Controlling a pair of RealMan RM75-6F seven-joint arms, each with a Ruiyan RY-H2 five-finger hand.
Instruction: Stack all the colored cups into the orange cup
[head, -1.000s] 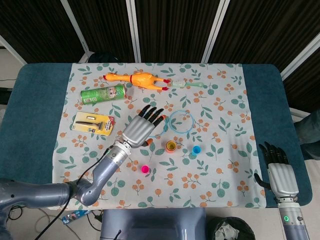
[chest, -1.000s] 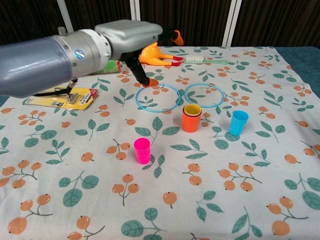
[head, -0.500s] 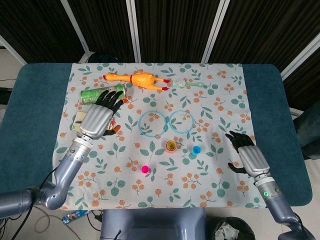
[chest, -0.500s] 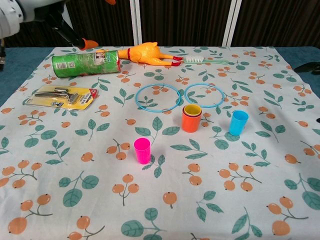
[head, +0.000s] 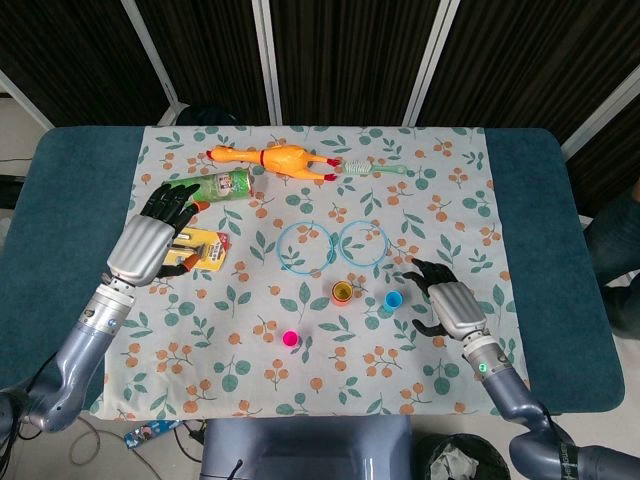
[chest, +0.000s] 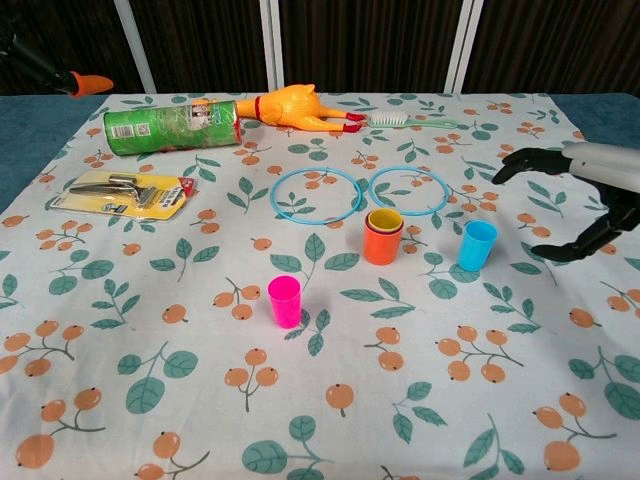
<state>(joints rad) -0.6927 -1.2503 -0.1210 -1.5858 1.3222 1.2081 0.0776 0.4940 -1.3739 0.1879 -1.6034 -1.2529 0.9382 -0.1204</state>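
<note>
Left arm raised, right arm low, left robot hand (head: 150, 238) and right robot hand (head: 447, 305) spread, empty.

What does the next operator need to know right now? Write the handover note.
Left robot hand: open, empty, over the table's left side near the razor pack.
Right robot hand: open, empty, just right of the blue cup, not touching it.
Orange cup: upright at centre, yellow cup already nested inside.
Pink cup: upright, alone, nearer the front edge, left of the orange cup.
Done: yellow stacked.
Left: blue and pink into the orange cup; blue is probably next, since the right robot hand is beside it.
</note>
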